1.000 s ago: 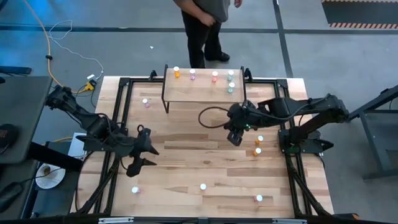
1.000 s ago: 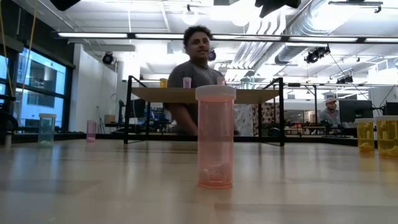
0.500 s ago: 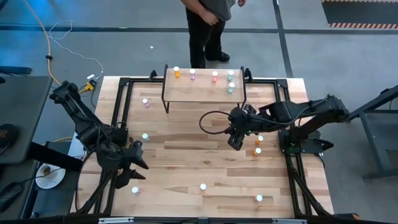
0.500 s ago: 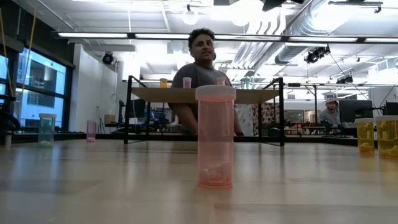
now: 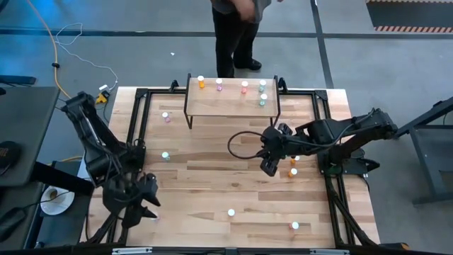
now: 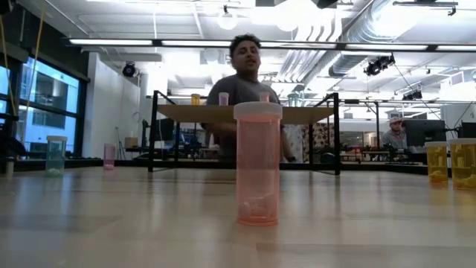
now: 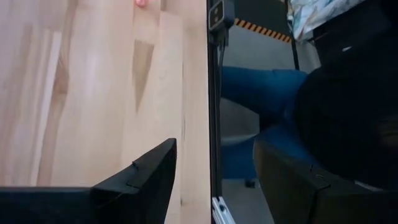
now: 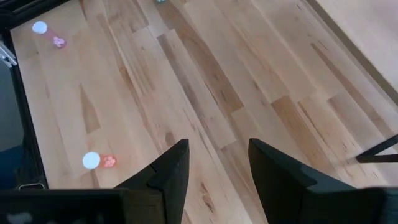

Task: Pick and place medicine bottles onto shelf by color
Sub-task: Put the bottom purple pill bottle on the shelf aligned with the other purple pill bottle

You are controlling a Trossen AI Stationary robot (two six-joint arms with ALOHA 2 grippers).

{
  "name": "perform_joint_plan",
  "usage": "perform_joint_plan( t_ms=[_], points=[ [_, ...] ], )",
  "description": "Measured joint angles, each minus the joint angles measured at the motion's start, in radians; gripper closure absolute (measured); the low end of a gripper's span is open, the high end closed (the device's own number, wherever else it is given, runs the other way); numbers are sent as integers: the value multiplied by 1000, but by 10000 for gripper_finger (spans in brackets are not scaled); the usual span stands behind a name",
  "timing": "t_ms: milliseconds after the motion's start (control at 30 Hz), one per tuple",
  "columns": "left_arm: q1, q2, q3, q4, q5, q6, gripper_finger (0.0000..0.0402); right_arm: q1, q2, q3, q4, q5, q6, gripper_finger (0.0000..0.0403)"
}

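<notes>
Bright plank tabletop point(image 5: 212, 177) takes up the lower middle of the overhead frame. Lower left, the left gripper point(image 5: 134, 209) hangs at the table's edge, fingers spread, holding nothing. Right of centre, the right gripper point(image 5: 270, 164) hovers with its fingers parted and bare, two orange bottles point(image 5: 293, 168) just beside it. Loose bottles lie along the bottom, one pink point(image 6: 257, 165) standing. At top centre the shelf point(image 5: 232, 99) carries sorted bottles; a person point(image 5: 236, 28) stands behind. Best, I'd judge, to descend squarely over one orange cap without nudging its neighbour.

Table point(image 5: 212, 177) — pale, smooth wood; bottle point(image 6: 257, 164) — translucent plastic.
</notes>
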Motion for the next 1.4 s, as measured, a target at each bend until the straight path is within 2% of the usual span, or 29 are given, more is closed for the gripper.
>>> perform_joint_plan(
  t_ms=[733, 1033, 1400],
  points=[
    [-138, 106, 0, 9, -58, -305, 200, 0, 0, 0, 0, 34, 19, 245],
    [-151, 106, 6, 9, -59, -333, 200, 0, 0, 0, 0, 35, 19, 245],
    [-151, 106, 85, 5, -77, -297, 200, 0, 0, 0, 4, 35, 19, 245]
  ],
)
